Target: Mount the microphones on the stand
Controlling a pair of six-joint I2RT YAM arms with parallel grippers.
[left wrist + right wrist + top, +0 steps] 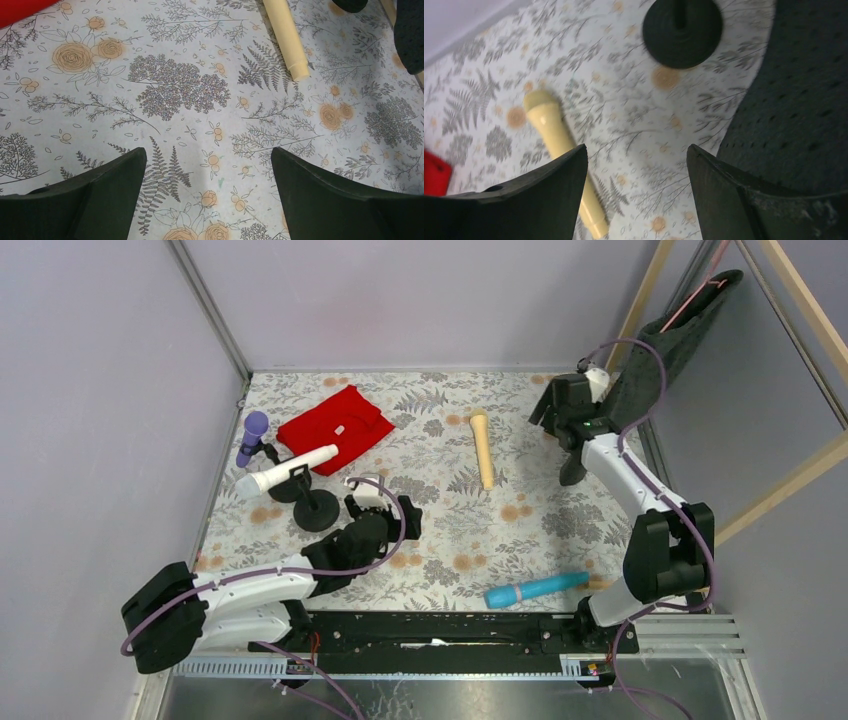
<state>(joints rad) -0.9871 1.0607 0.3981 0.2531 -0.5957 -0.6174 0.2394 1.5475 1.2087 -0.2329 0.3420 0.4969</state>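
Currently left gripper (208, 154), right gripper (637, 150) spread, empty.

Tilted purple microphone (252, 437) at far left, seemingly clipped to a holder, white microphone (285, 472) slanted on the round-based black stand (317, 510), cream-yellow microphone (482, 448) lying flat mid-table, light blue microphone (537, 589) lying flat, near right.

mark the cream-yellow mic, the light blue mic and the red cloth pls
cream-yellow microphone (484, 452): top external view, middle of the handle.
light blue microphone (537, 588): top external view, middle of the handle.
red cloth (335, 427): top external view, centre of the fabric.
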